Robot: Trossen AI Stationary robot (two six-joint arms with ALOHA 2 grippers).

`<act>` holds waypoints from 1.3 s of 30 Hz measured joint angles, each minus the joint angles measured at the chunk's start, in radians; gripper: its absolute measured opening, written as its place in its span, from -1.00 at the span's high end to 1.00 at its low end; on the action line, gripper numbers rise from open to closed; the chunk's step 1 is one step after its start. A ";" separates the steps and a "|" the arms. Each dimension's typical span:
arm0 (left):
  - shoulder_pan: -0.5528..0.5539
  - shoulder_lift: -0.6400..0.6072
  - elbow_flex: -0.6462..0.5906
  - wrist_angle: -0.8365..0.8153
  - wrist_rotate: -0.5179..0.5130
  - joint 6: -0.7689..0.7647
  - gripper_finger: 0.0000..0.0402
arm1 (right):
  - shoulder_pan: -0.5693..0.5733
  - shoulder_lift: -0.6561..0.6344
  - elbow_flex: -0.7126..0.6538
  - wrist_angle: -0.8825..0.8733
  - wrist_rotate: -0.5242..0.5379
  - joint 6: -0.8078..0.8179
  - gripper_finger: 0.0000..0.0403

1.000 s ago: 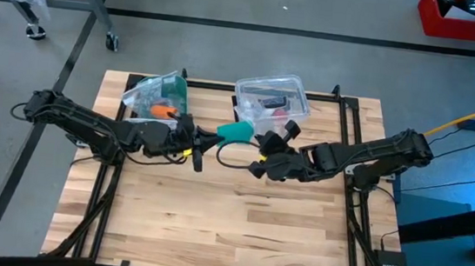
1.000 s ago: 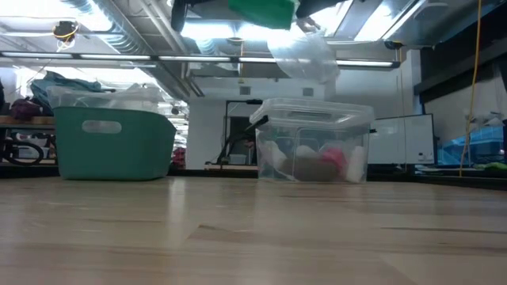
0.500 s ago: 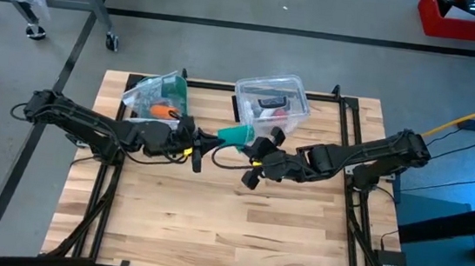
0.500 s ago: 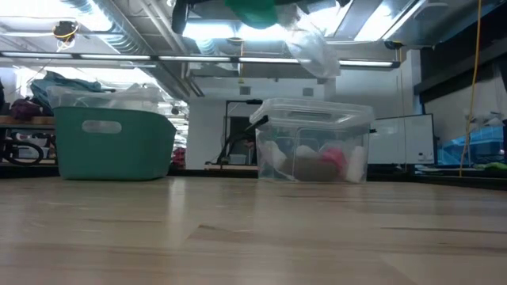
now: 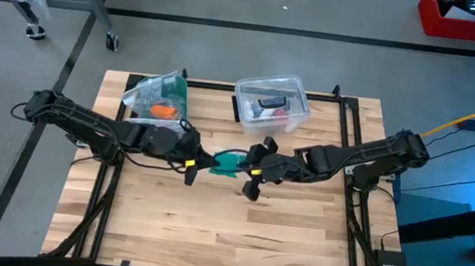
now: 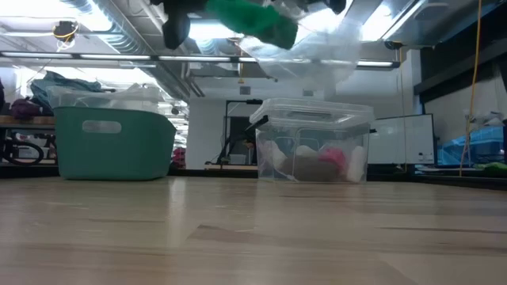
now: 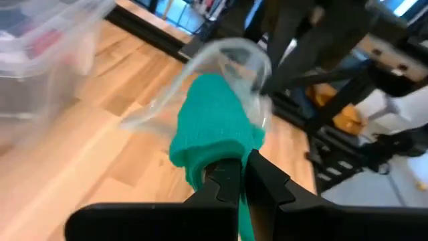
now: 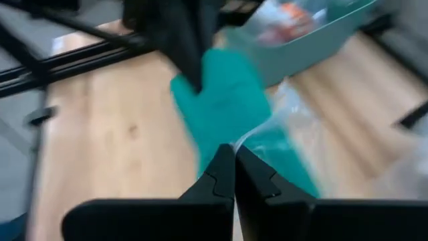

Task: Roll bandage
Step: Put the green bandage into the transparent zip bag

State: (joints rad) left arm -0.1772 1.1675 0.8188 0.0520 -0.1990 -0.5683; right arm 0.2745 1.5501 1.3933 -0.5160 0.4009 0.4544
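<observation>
**Pincers meet on the bandage above mid-worktop**

Left pincer (image 5: 198, 159) is clamped on the bandage (image 5: 230, 161); from my left wrist camera I see its two dark fingers (image 7: 224, 181) pinched tight on the near end of the teal fabric, with a thin edge of it trailing down between them. My right pincer (image 5: 249, 171) comes in from the opposite side, its fingers (image 8: 221, 175) pressed together on what looks like clear plastic film (image 8: 294, 110) wrapped around the bandage; I cannot tell whether they also catch the fabric itself.

The bandage reads as a soft, bunched teal-green wad, thick and rounded, with a matt knitted surface. It hangs between the two pincers, held up off the worktop (image 5: 228, 228), roughly over the middle of the boards. From table height I see it near the top edge as a green lump (image 6: 252, 20) with the crumpled clear film (image 6: 317, 47) draped below and beside it.

Behind, at the far edge of the worktop, stand a teal bin (image 5: 158, 95) with an orange item (image 5: 163, 109) inside and a clear lidded box (image 5: 271, 101).
</observation>
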 joint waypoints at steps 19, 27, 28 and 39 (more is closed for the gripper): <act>-0.004 0.070 0.000 0.104 -0.057 -0.216 1.00 | 0.000 0.071 0.000 0.142 -0.203 0.065 1.00; -0.042 0.100 -0.001 0.174 -0.035 -0.208 0.95 | 0.000 0.072 0.001 0.150 -0.186 0.082 1.00; -0.042 0.099 -0.001 0.189 -0.031 -0.204 0.94 | 0.000 0.074 0.001 0.150 -0.186 0.091 1.00; -0.045 0.098 -0.001 0.222 0.039 0.048 0.62 | 0.000 0.075 0.001 0.181 -0.270 0.110 1.00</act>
State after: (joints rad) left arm -0.2225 1.2652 0.8181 0.2745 -0.1596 -0.5202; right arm 0.2745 1.6255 1.3941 -0.3350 0.1309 0.5641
